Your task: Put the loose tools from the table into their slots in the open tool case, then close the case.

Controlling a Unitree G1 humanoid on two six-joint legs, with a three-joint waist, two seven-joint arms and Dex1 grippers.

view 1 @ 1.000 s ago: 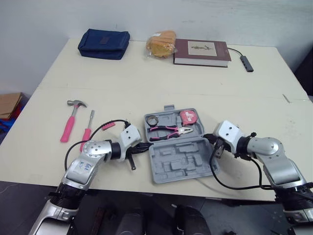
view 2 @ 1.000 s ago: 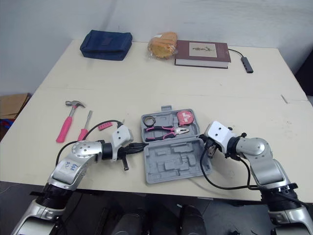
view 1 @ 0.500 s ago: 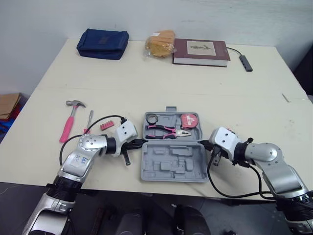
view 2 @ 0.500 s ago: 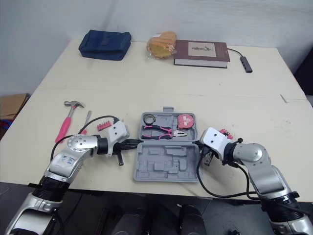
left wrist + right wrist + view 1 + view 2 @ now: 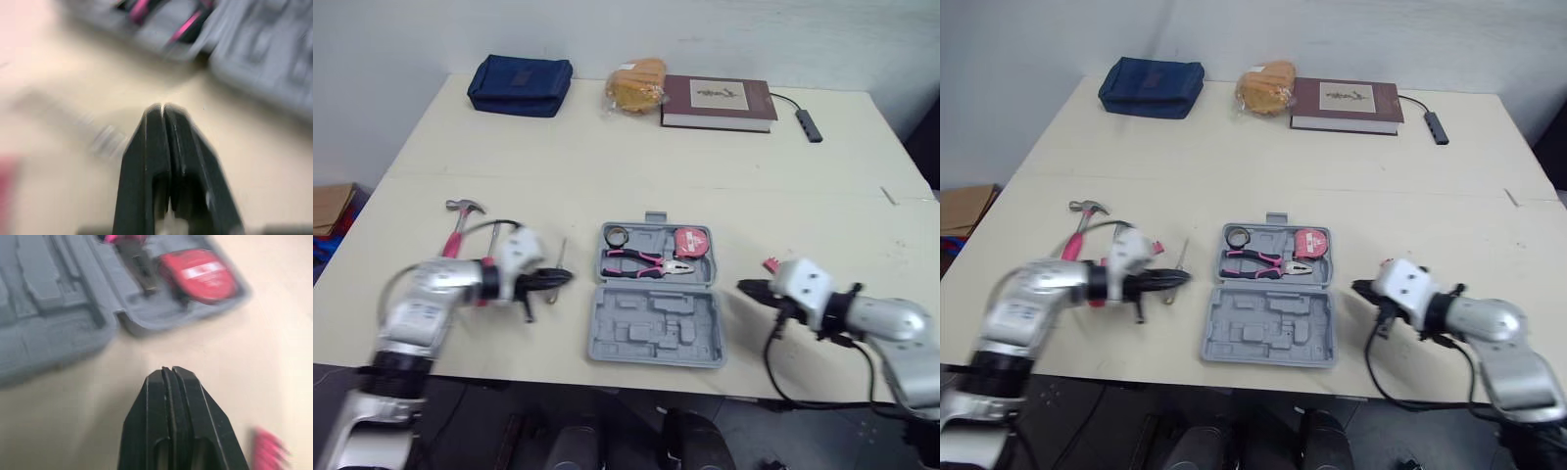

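Observation:
The grey tool case (image 5: 705, 294) lies open and flat at the table's front middle. Its far half holds pink-handled pliers (image 5: 651, 262), a red tape measure (image 5: 691, 240) and a small ring (image 5: 618, 236). The near half (image 5: 656, 328) is bare moulded plastic. A pink-handled hammer (image 5: 460, 217) and a screwdriver (image 5: 493, 235) lie left of the case, with a thin metal tool (image 5: 561, 253) nearer to it. My left gripper (image 5: 558, 277) is shut and empty, a little left of the case. My right gripper (image 5: 749, 287), also shut and empty, is just right of it, beside a small pink piece (image 5: 770, 264).
Along the far edge of the table sit a navy pouch (image 5: 519, 86), a bagged bread roll (image 5: 636, 86), a dark red book (image 5: 717, 103) and a small grey cable hub (image 5: 808, 125). A seam crosses the table behind the case.
The case went from skewed to square and flat. Both grippers, which were against its sides, have drawn outward, left to the left and right to the right.

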